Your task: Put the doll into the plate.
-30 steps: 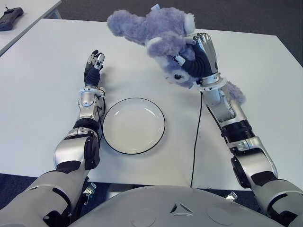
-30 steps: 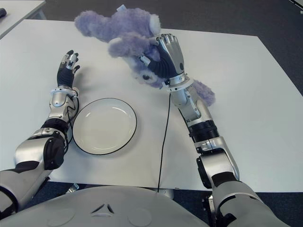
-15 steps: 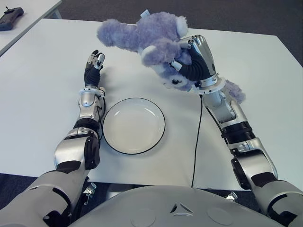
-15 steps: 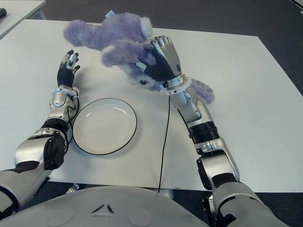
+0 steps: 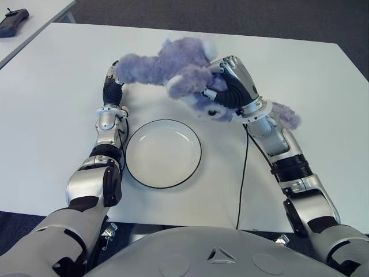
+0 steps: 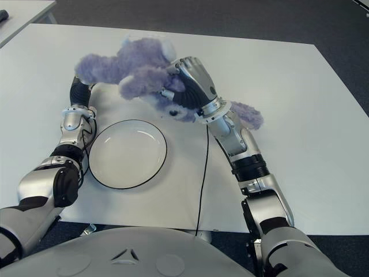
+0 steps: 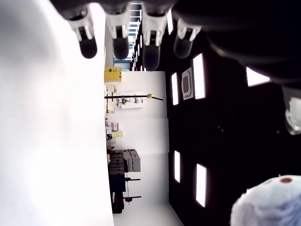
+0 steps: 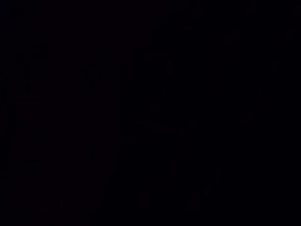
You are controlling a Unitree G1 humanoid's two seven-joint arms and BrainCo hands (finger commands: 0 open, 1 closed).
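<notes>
My right hand [image 5: 232,88] is shut on a fluffy purple doll [image 5: 173,64] and holds it in the air, just beyond the far rim of the plate. Part of the doll [image 5: 286,115] shows behind my right forearm. The white plate [image 5: 163,153] with a dark rim lies bare on the white table [image 5: 52,115] in front of me. The right wrist view is all black. My left hand [image 5: 109,91] shows left of the plate; the doll's outstretched limb hides its fingertips. In the left wrist view its fingers [image 7: 120,46] are straight and hold nothing.
A black cable [image 5: 242,173] runs from my right wrist across the table to its near edge. A second table at the far left carries a dark device [image 5: 12,22]. Dark floor lies beyond the table's far edge.
My right hand has come down and to the left with the doll, closer to the plate. The doll's limb now covers my left fingertips. The left arm has not moved.
</notes>
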